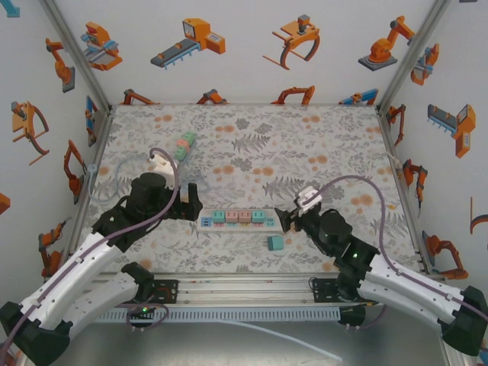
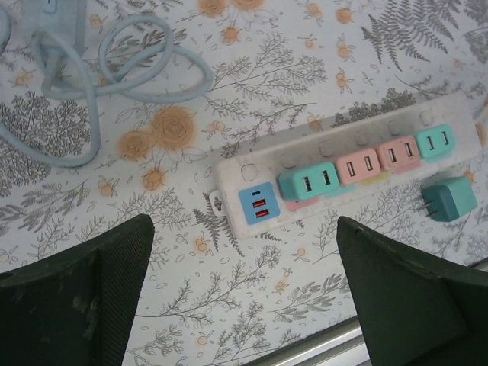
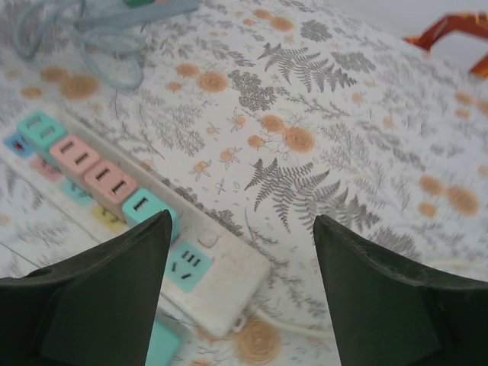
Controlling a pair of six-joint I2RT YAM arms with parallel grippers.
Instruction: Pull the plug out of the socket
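Teal plug (image 2: 451, 198) lies loose (prongs leftward); socket strip (image 2: 252, 166) runs left-right.

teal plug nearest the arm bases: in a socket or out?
Out. The teal plug lies on the table beside the power strip, prongs bare, touching no socket.

Landmark: metal rail (image 1: 244, 290) along the near table edge.

Beyond the rail: floral table cover (image 1: 320, 145), grey ferns and orange blooms, lying flat out to the back wall.

Well beyond the rail's left end: pale blue cable (image 2: 114, 72) in loose loops on the cover, with the white part of my left gripper just beside the loops.

Farther from the rail than that white part, slightly right of it: small pink-and-teal cluster (image 1: 184, 142). Individual pieces can be told apart.

Walls (image 1: 229, 53) rising beyond the rail: white, with orange robot-arm stickers.
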